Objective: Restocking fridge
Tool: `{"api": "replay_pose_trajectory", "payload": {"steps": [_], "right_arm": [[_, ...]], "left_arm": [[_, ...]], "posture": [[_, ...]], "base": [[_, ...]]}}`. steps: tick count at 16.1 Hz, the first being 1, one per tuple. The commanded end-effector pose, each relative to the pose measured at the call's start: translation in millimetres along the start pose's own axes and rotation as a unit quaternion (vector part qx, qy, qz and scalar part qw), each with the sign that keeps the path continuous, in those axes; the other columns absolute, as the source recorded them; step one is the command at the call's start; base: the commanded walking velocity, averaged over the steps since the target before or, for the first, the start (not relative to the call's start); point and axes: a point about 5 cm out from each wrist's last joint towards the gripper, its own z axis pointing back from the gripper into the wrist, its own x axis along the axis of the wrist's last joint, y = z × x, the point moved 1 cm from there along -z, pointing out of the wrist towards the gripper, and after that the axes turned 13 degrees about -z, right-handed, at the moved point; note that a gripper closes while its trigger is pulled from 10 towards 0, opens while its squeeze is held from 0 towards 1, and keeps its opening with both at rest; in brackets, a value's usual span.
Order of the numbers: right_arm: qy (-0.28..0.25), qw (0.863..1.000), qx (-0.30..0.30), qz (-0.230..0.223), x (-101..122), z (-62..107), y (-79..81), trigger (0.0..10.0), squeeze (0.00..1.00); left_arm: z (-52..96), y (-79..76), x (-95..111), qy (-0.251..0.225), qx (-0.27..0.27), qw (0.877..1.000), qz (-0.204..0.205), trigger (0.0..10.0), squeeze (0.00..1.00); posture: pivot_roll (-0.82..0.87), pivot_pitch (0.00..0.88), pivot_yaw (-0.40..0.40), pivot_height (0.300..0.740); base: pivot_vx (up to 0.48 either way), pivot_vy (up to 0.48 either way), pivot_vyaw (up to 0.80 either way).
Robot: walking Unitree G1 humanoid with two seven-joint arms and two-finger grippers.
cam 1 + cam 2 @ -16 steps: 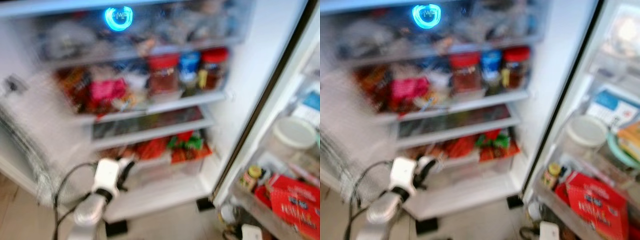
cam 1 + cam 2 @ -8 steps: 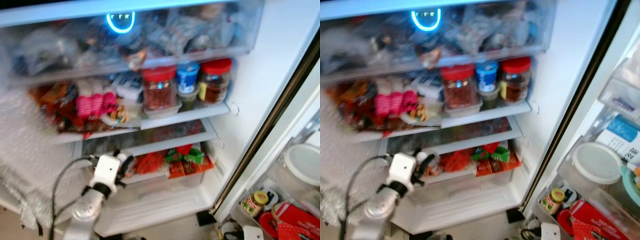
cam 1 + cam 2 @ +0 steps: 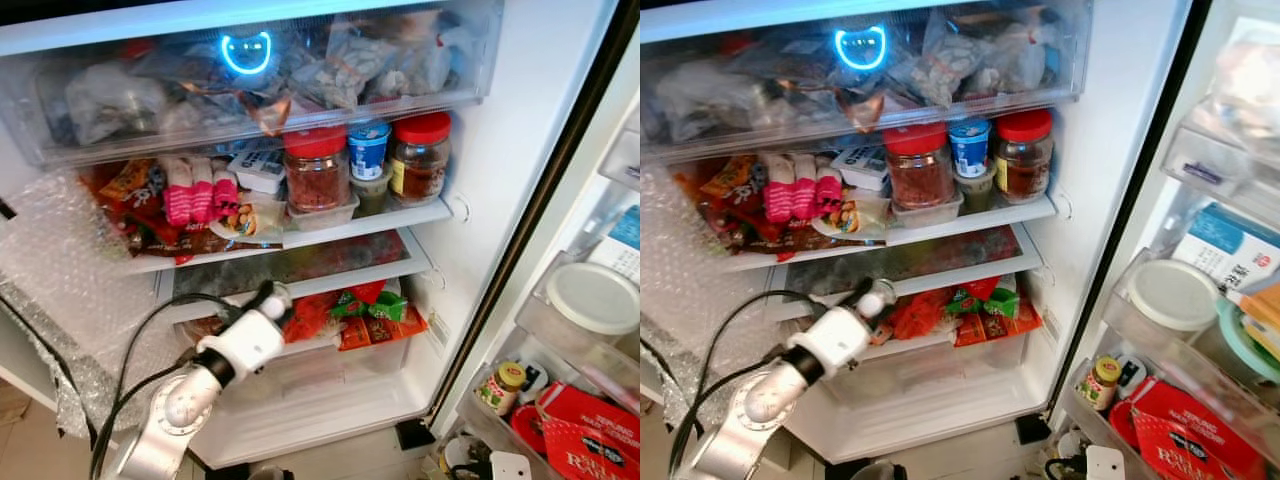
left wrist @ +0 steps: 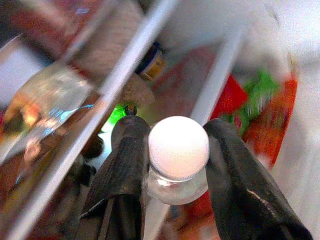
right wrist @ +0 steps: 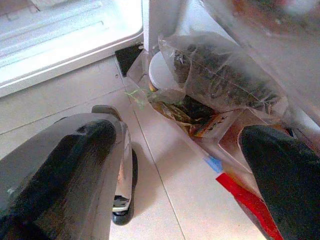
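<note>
1. Fridge: door stood open; every place below is given relative to it.
2. Left gripper: fingers closed on a small clear bottle with a white cap, held at the front edge of the fridge's lower shelf, beside red and green packets.
3. Lower shelf: a dark, shallow slot lay above its front lip, with little headroom.
4. Middle shelf: three jars stood near its front edge; pink packets lay beside them.
5. Right gripper: fingers spread wide and holding nothing, above tiled floor beside the fridge's base.
6. Door bins: packed with a white-lidded tub and red packets.
</note>
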Motion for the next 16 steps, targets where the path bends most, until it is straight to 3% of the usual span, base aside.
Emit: {"api": "replay_pose_trajectory", "payload": {"steps": [1, 4, 8, 9, 11, 12, 14, 16], "right_arm": [[0.028, 1.000, -0.002, -0.001, -16, 3.4, -0.7, 10.0, 0.00], [0.027, 1.000, -0.005, -0.003, -17, 3.7, -1.9, 10.0, 0.00], [0.028, 1.000, -0.007, -0.006, -18, 4.3, -3.6, 10.0, 0.00], [0.029, 0.999, -0.012, -0.012, -19, 4.9, -6.1, 10.0, 0.00], [0.031, 0.999, -0.014, -0.013, -21, 5.5, -8.3, 10.0, 0.00], [0.032, 0.999, -0.015, -0.013, -21, 5.6, -8.7, 10.0, 0.00], [0.031, 0.999, -0.021, -0.021, -21, 5.9, -11.9, 10.0, 0.00], [0.031, 0.999, -0.024, -0.024, -21, 6.0, -14.0, 10.0, 0.00]], "left_arm": [[-2.7, -0.7, -13, 0.026, -0.012, 0.997, -0.073, 10.0, 0.00], [-10.1, -3.5, -35, 0.055, -0.025, 0.988, -0.141, 10.0, 0.00], [-29.0, -4.1, -52, 0.082, -0.015, 0.981, -0.174, 10.0, 0.00], [-42.8, 4.6, -58, 0.112, 0.011, 0.981, -0.158, 10.0, 0.00], [-54.4, 6.3, -54, 0.111, 0.010, 0.981, -0.156, 10.0, 0.00], [-57.1, 6.0, -54, 0.114, 0.006, 0.979, -0.169, 10.0, 0.00], [-60.7, 8.0, -58, 0.140, 0.014, 0.980, -0.140, 10.0, 0.00], [-62.4, 8.4, -64, 0.173, 0.009, 0.975, -0.140, 10.0, 0.00]], "posture": [[0.00, 0.050, 0.049, 0.660], [0.00, 0.052, 0.047, 0.660], [-0.02, 0.062, 0.049, 0.660], [-0.04, 0.066, 0.053, 0.660], [-0.05, 0.067, 0.051, 0.660], [-0.06, 0.067, 0.052, 0.660], [-0.07, 0.069, 0.055, 0.660], [-0.08, 0.072, 0.055, 0.660]], "base": [[0.000, 0.000, 0.00], [0.000, 0.000, 0.00], [0.000, 0.000, 0.00], [0.000, 0.000, 0.00], [0.000, 0.000, 0.00], [0.000, 0.000, 0.00], [0.000, 0.000, 0.00], [0.000, 0.000, 0.00]]}}
